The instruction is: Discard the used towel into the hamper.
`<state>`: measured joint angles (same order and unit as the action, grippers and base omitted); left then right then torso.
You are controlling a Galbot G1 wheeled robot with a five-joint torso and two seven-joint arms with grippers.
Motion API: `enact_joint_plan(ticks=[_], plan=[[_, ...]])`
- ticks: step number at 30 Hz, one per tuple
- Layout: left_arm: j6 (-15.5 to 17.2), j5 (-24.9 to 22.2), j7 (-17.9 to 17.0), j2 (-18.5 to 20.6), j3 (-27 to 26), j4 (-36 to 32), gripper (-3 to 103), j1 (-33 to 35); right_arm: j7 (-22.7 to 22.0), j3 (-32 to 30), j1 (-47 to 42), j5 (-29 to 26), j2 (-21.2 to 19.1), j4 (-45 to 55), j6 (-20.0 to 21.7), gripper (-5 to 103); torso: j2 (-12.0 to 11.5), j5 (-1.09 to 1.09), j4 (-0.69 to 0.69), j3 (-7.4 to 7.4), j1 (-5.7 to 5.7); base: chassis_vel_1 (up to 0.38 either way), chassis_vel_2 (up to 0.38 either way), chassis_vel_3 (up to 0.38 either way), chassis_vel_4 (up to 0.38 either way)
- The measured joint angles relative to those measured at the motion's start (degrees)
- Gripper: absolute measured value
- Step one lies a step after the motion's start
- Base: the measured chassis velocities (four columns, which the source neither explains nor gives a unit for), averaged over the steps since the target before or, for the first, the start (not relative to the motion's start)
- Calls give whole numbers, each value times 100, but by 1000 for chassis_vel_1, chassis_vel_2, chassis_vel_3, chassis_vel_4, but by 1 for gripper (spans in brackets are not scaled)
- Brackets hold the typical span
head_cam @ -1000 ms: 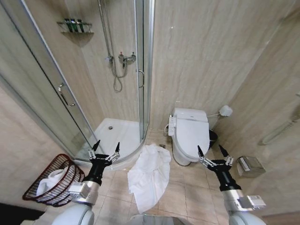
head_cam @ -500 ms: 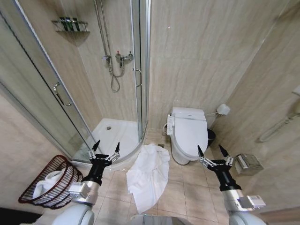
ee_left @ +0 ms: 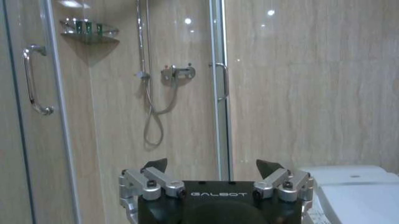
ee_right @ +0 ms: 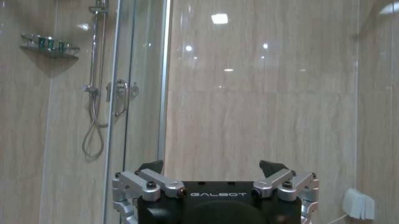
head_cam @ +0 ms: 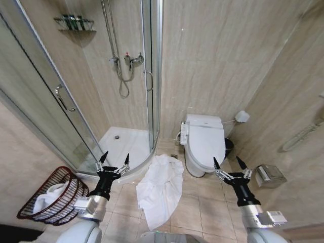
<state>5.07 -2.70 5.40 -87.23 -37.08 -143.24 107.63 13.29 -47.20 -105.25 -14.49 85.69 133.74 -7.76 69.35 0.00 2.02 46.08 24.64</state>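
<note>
Your view has swung slightly right; nothing is grasped. Left end effector [head_cam: 115, 159] and right end effector [head_cam: 226, 164] gape wide, empty. Towel [head_cam: 161, 188] on floor at 6 o'clock, hamper [head_cam: 53, 197] at 8.

Bathroom — toilet [head_cam: 204, 143], shower stall [head_cam: 124, 101]

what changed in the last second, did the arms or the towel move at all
The whole robot shifted, so the whole scene slid a little. The left gripper and right gripper stay raised and open, the towel stays on the floor, and the hamper stays beside the left arm.
</note>
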Motion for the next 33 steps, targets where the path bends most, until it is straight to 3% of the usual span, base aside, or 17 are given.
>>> enact_joint_plan(ticks=[33], plan=[[0, 0, 0, 0, 0, 0, 94, 0, 0, 0, 0, 0, 0, 0, 0, 100, -1004, 0, 0, -554, -452, 0, 0, 0, 0]])
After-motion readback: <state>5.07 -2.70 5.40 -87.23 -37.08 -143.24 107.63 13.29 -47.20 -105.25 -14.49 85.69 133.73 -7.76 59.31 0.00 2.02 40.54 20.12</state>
